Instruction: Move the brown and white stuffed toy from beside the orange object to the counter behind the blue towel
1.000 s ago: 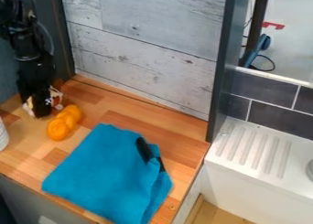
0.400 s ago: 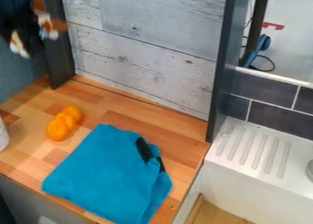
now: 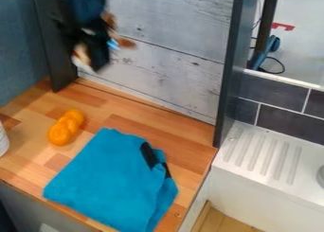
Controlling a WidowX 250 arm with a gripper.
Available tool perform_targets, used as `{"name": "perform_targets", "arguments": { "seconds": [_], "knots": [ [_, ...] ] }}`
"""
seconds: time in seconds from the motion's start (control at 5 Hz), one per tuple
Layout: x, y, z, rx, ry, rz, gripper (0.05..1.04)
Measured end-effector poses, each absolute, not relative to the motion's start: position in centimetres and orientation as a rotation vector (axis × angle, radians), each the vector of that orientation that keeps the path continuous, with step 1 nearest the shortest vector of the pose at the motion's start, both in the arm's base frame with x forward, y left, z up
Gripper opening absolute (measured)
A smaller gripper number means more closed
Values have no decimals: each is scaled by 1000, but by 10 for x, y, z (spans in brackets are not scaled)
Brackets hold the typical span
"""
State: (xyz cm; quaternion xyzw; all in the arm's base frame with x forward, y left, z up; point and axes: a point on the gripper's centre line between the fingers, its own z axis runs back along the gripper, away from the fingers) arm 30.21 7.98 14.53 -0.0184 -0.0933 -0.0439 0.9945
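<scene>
My gripper [image 3: 95, 60] clamps a brown-and-white toy [image 3: 81, 55] beyond the blue cloth [image 3: 107, 179]!
Orange knobbly thing [image 3: 60, 133] near that cloth, dark post [image 3: 58, 60] behind.

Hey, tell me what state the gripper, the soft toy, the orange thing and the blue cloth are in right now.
Gripper: raised, closed on the soft toy
Soft toy: held in the air
Orange thing: lying on the counter
Blue cloth: folded, lying flat

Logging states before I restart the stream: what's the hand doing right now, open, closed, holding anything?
Hand: closed on a small brown-and-white toy, up in the air above the back of the counter.
</scene>
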Motion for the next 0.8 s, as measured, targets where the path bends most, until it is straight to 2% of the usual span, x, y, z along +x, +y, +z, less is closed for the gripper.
{"name": "perform_targets", "arguments": {
  "seconds": [0.2, 0.6, 0.8],
  "knots": [
    [325, 44, 111, -62, -97, -159, 668],
    [338, 26, 70, -48, 32, -215, 668],
    [347, 23, 53, -13, 34, -148, 668]
  ]
}}
